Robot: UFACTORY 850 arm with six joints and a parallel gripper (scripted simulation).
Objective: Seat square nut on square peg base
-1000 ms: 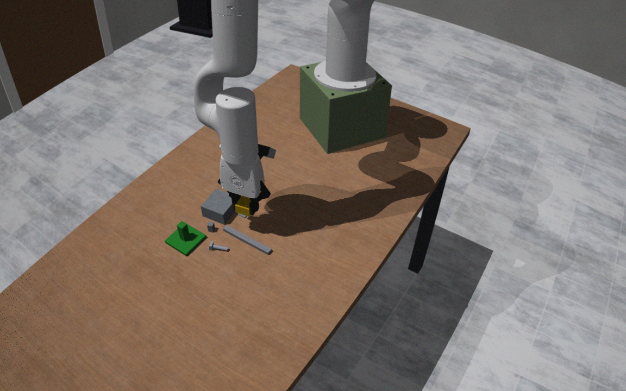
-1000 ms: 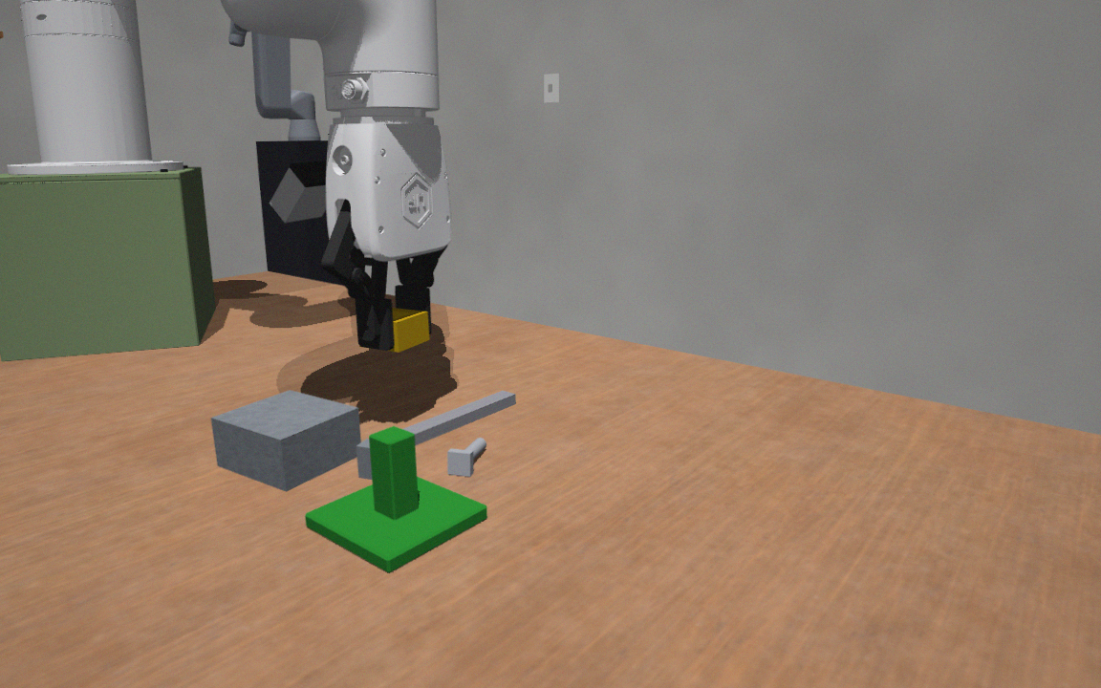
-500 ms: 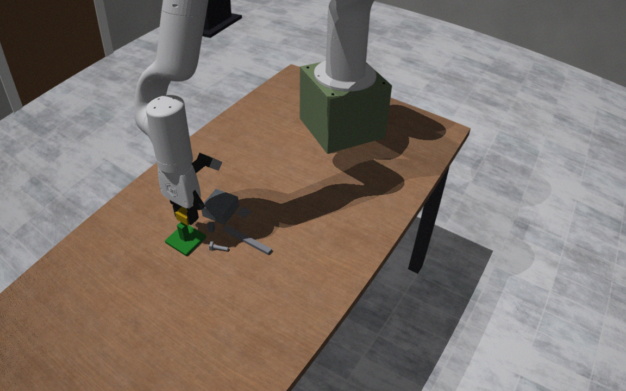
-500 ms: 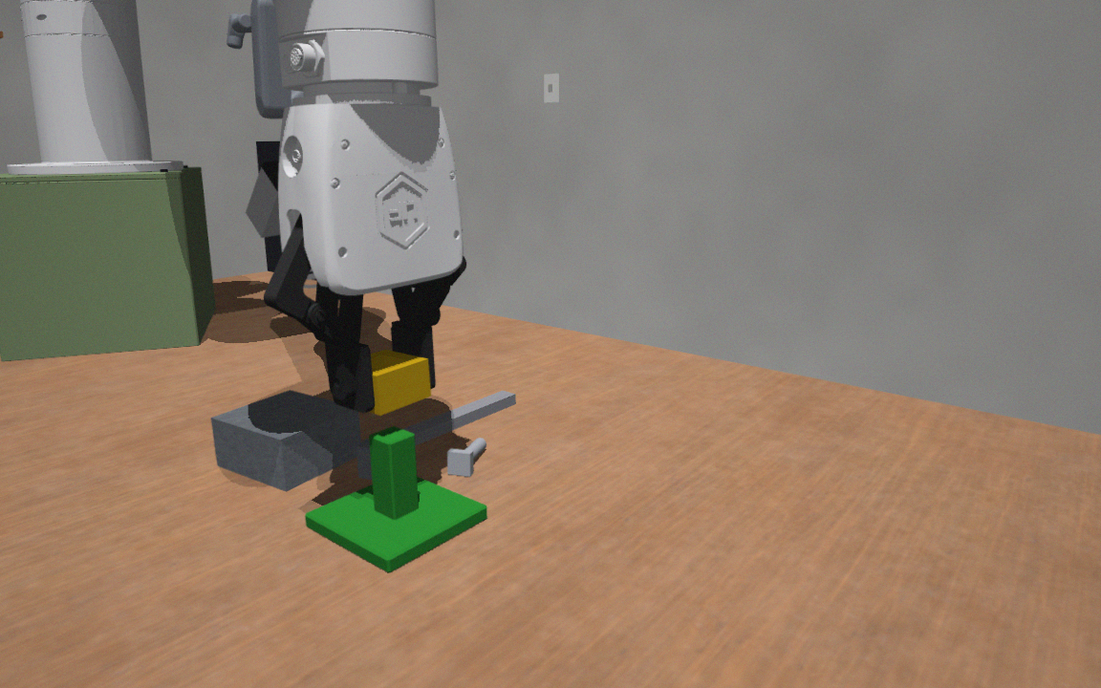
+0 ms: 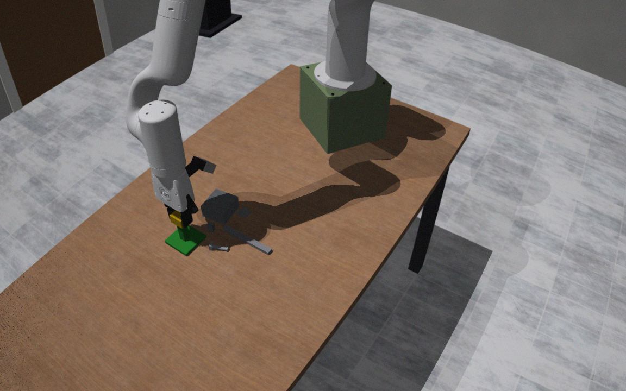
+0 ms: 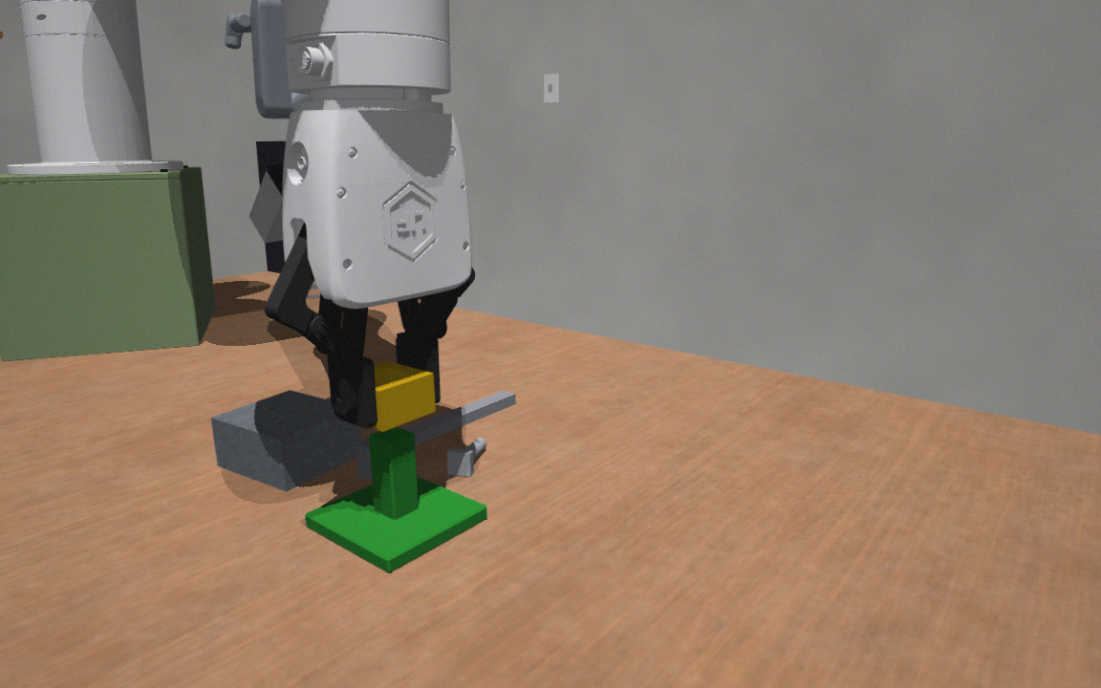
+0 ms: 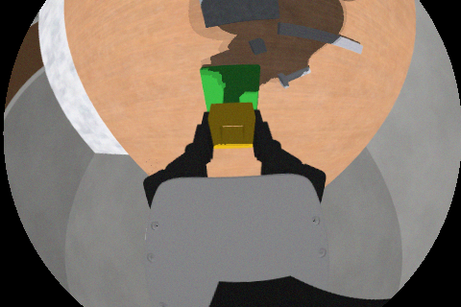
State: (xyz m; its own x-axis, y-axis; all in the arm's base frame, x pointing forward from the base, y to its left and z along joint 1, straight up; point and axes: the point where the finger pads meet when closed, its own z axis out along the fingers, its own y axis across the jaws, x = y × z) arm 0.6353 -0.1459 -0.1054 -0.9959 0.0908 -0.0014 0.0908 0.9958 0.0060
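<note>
Fingers [image 6: 347,389] of my gripper [image 6: 383,395] were clamped half-wide on the square nut [image 6: 404,399], just above the square peg [image 6: 394,479]; lowering needed square alignment.

Square peg's [image 6: 394,479] top hidden behind yellow nut [image 6: 404,400]; arm's upper links cropped.

The white arm rises from its base at the far end of the counter, bends at the elbow and points its wrist straight down. The gripper [image 6: 390,395] hangs vertical, its black jaws clamped on the yellow square nut [image 6: 404,397].
</note>
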